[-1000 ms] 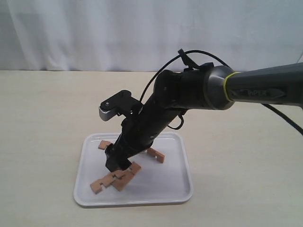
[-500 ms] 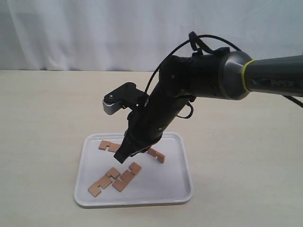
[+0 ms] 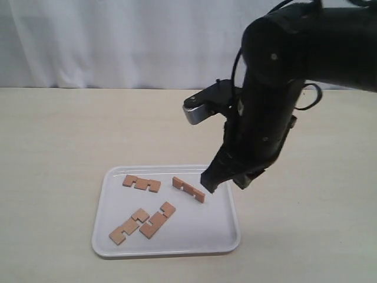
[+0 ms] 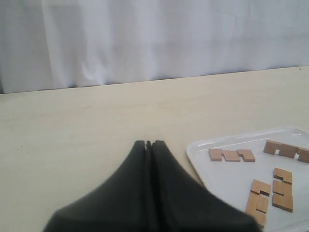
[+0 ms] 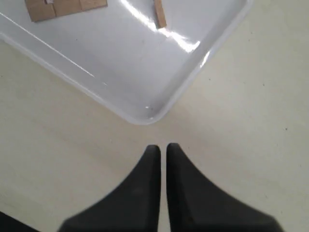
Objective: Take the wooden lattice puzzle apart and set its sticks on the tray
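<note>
The white tray (image 3: 200, 227) holds several separate notched sticks; no interlocked lattice shows. One stick (image 3: 141, 183) lies flat at the back left, another (image 3: 188, 189) stands on edge near the middle, and two (image 3: 158, 220) (image 3: 129, 226) lie side by side at the front left. My right gripper (image 3: 210, 186) hangs shut and empty above the tray's right side; in its wrist view the gripper (image 5: 160, 146) hovers over bare table just off a tray corner (image 5: 145, 116). My left gripper (image 4: 149, 142) is shut and empty over the table beside the tray (image 4: 227, 179).
A pale wooden table (image 3: 59, 147) runs all round the tray. A white curtain (image 3: 118, 41) closes off the back. The thick black right arm (image 3: 277, 88) with its cable stands over the tray's back right corner.
My right arm has lifted off the two front-left sticks and swung up and to the right, past the tray's right side. The sticks stay on the tray.
</note>
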You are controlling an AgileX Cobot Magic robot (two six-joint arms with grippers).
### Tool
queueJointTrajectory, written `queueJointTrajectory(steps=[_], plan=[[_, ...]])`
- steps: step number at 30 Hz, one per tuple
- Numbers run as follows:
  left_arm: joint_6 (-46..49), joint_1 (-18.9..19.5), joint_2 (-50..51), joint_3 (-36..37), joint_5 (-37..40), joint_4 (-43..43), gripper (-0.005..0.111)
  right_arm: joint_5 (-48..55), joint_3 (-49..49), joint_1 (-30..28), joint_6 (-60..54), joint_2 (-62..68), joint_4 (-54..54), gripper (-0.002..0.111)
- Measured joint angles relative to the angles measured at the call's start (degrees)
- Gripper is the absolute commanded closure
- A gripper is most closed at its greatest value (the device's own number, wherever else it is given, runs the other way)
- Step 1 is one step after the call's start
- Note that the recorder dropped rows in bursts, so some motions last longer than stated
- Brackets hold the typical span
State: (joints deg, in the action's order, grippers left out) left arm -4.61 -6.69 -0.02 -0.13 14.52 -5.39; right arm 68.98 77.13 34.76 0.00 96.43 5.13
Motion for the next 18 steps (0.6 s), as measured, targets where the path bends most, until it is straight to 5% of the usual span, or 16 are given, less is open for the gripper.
queueJointTrajectory(steps=[4,11,18], plan=[[0.0,0.0,0.0,0.0,0.0,0.0,0.107,0.5,-7.8,-1.8,3.8,-12.2,1.1,0.104],[0.0,0.0,0.0,0.0,0.0,0.0,0.107,-2.1,-21.8,-18.1,5.7,-31.8,0.5,0.104],[0.0,0.0,0.0,0.0,0.0,0.0,0.107,-11.9,-30.9,-20.3,9.0,-45.1,0.0,0.104]])
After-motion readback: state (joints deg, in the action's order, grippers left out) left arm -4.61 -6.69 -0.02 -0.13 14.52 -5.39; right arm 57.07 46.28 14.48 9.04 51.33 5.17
